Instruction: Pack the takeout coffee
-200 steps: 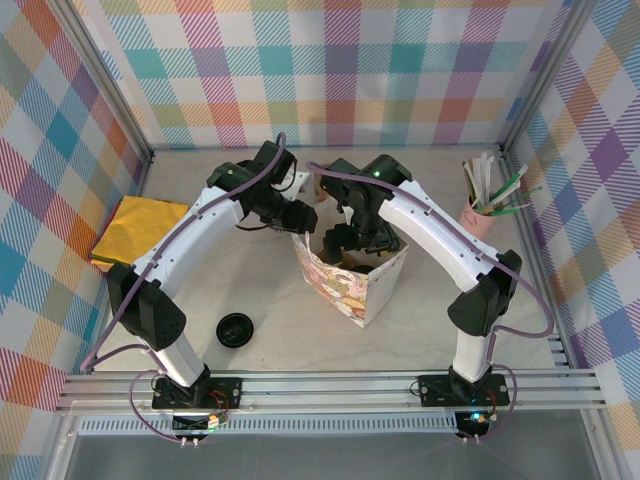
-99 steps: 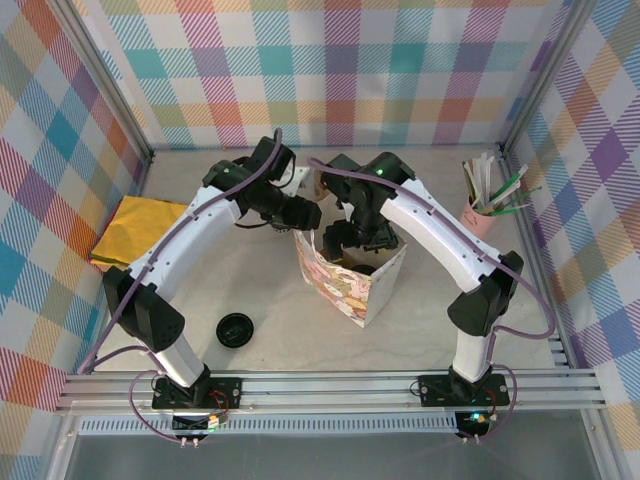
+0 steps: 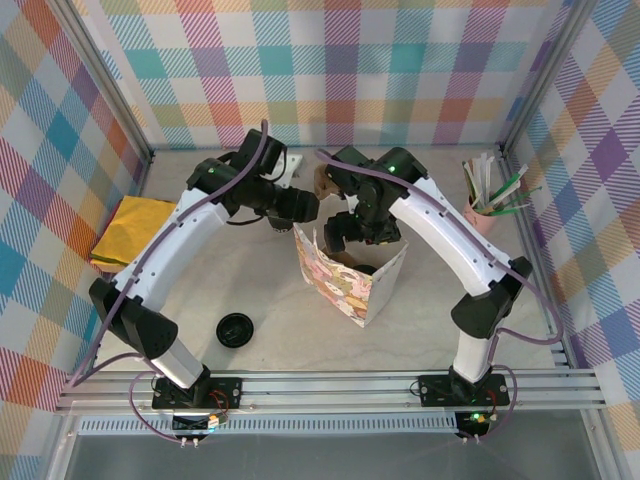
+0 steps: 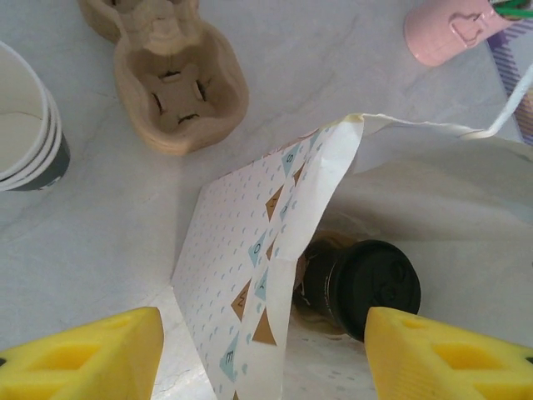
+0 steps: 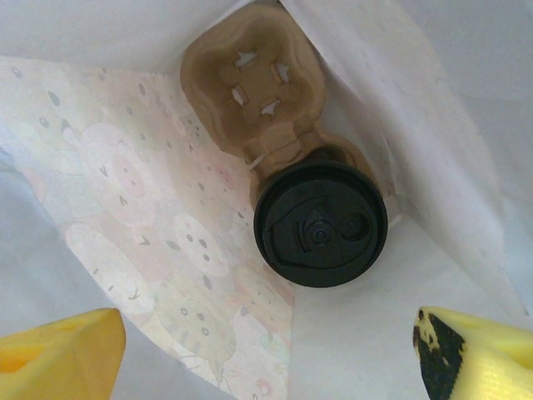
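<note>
Cannot see cup body of takeout coffee (image 5: 321, 223) inside paper bag (image 5: 125, 233): covered by own lid from above. Partly covered beneath it: cardboard carrier (image 5: 246, 92). Cut by frame edge, left of bag: stacked white cups (image 4: 25, 125); beyond bag: pink cup (image 4: 445, 29).

The left arm (image 3: 172, 240) and right arm (image 3: 442, 230) had white shells, black joints, purple cables (image 3: 263, 138). The left claw (image 4: 265, 358) and right claw (image 5: 266, 350) had yellow pads (image 4: 83, 354), one smudged black.
</note>
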Robot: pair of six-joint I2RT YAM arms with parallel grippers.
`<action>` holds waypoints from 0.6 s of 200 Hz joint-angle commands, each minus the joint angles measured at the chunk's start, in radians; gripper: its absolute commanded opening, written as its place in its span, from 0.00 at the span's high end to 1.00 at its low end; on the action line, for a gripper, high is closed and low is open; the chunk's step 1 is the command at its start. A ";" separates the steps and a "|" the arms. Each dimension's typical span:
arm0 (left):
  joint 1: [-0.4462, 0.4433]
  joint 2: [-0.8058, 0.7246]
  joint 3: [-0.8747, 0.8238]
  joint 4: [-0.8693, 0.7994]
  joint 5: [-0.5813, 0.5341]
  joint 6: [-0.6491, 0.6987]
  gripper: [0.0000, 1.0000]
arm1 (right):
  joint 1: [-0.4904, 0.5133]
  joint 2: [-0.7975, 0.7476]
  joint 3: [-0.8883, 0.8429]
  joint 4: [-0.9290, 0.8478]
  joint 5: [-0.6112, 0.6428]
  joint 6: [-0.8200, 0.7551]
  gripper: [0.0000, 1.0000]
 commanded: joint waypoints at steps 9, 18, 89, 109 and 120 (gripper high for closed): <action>0.015 -0.071 0.032 0.018 -0.055 -0.041 0.30 | 0.008 -0.029 0.056 -0.146 0.047 0.013 0.11; 0.023 -0.088 0.029 0.034 -0.076 -0.053 0.28 | 0.007 -0.031 0.065 -0.154 0.059 0.014 0.11; 0.102 -0.246 -0.078 0.152 -0.347 -0.148 0.00 | -0.002 -0.087 0.079 -0.168 0.161 0.026 0.08; 0.136 -0.295 -0.143 0.187 -0.432 -0.173 0.00 | -0.019 -0.124 0.065 -0.151 0.201 0.033 0.07; 0.157 -0.307 -0.164 0.186 -0.483 -0.188 0.00 | -0.030 -0.151 0.052 -0.135 0.233 0.044 0.06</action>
